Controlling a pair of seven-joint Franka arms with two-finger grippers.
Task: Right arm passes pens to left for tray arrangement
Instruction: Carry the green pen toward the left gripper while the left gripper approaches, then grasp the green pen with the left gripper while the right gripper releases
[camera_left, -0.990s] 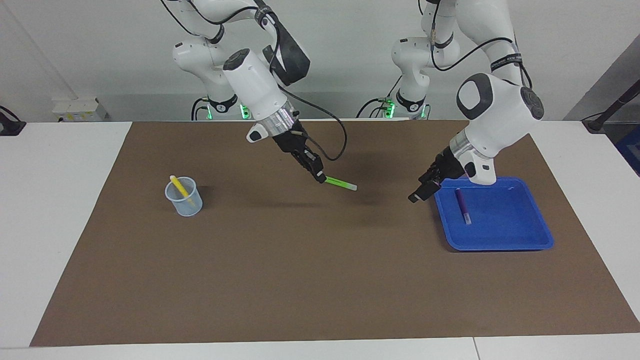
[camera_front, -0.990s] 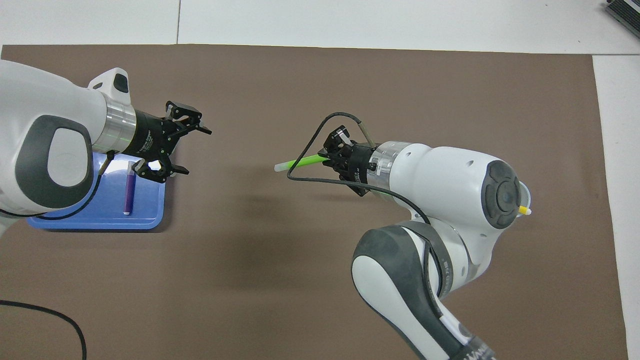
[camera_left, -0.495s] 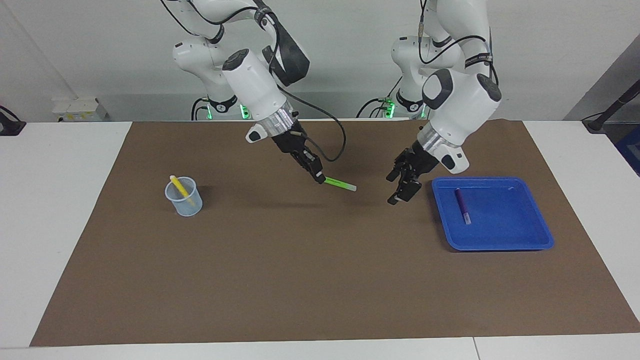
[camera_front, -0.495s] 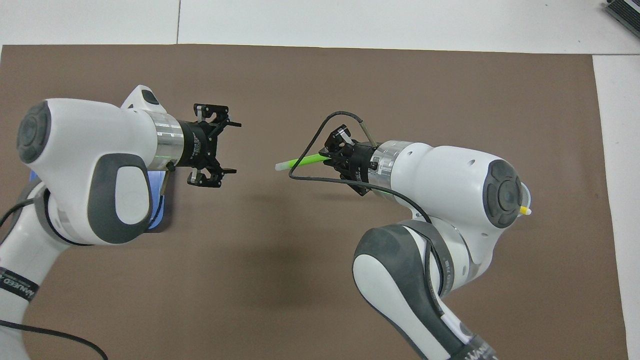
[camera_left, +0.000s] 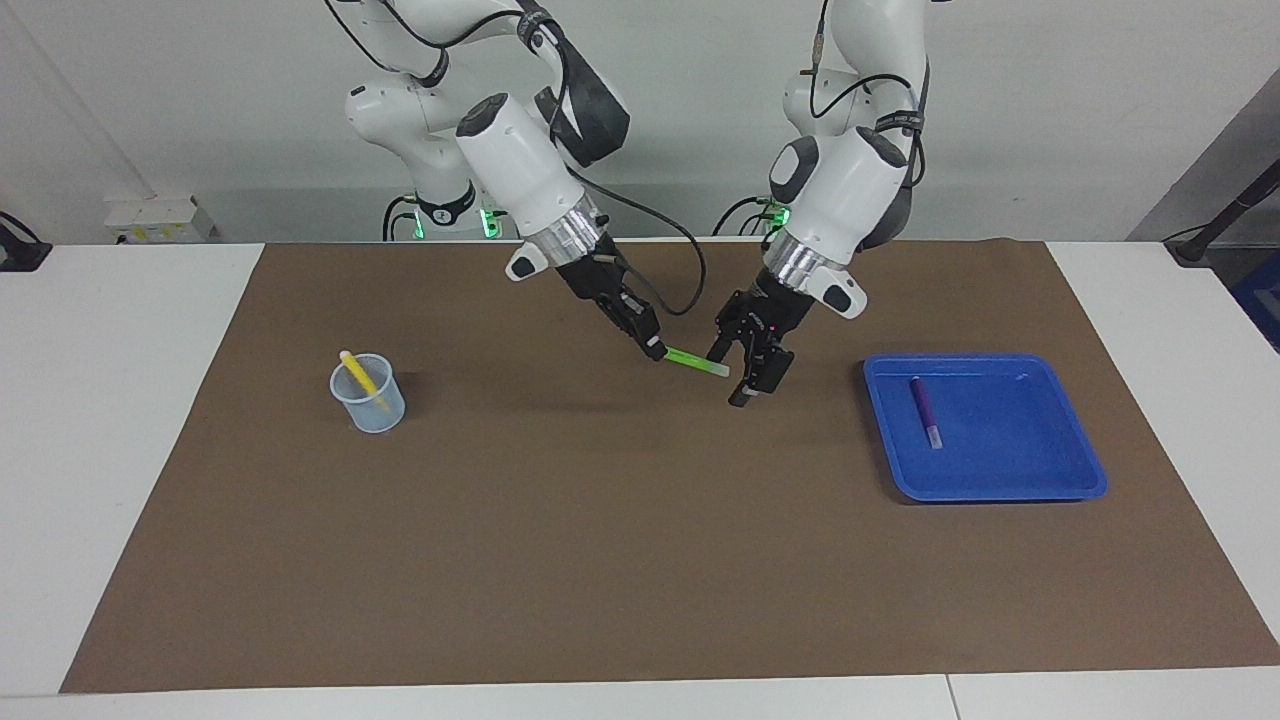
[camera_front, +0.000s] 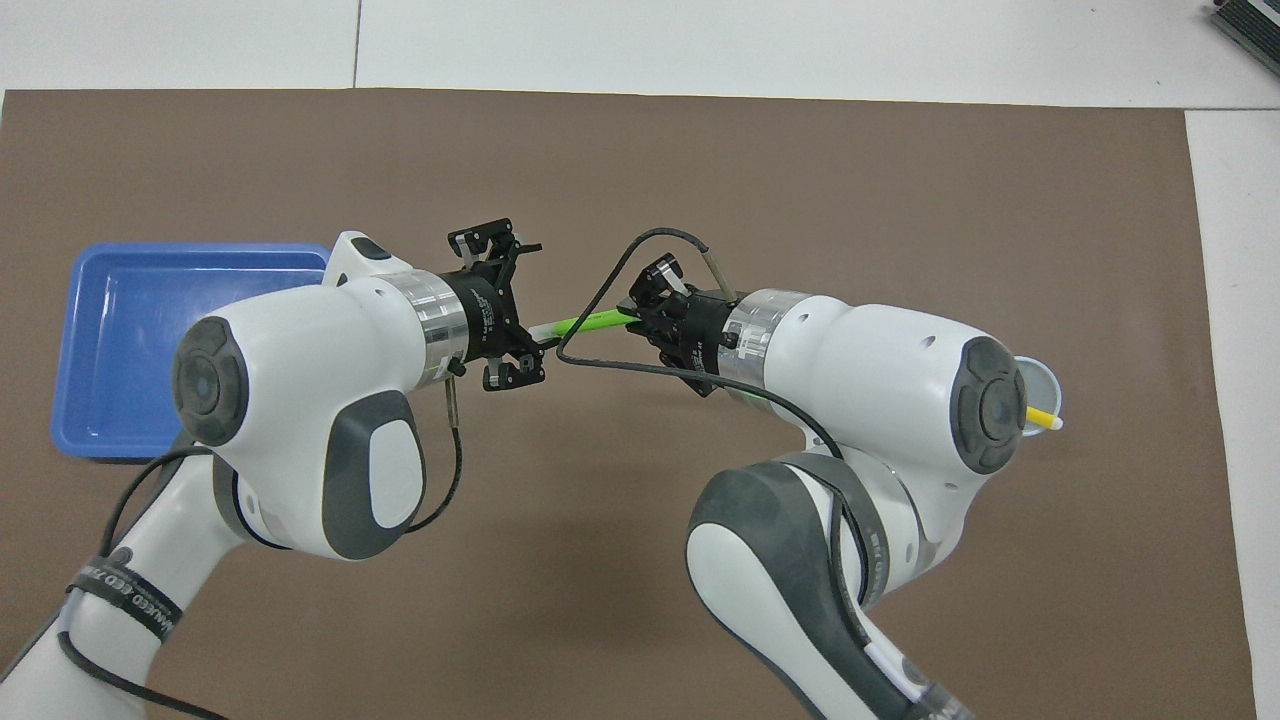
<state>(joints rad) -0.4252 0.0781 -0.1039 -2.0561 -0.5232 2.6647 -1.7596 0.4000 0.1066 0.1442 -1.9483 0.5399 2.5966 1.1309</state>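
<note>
Mid-frame, the green pen (camera_left: 697, 361) is clamped by its end in the right gripper (camera_left: 655, 350), its pale tip offered between the spread fingers of the left gripper (camera_left: 742, 375) so it can be taken for the tray (camera_left: 1060, 478).

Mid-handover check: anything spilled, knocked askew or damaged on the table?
Nothing stands out. The right gripper holds the green pen with its pale end between the open fingers of the left gripper. The purple pen lies in the tray; the yellow pen stands in the upright cup.
</note>
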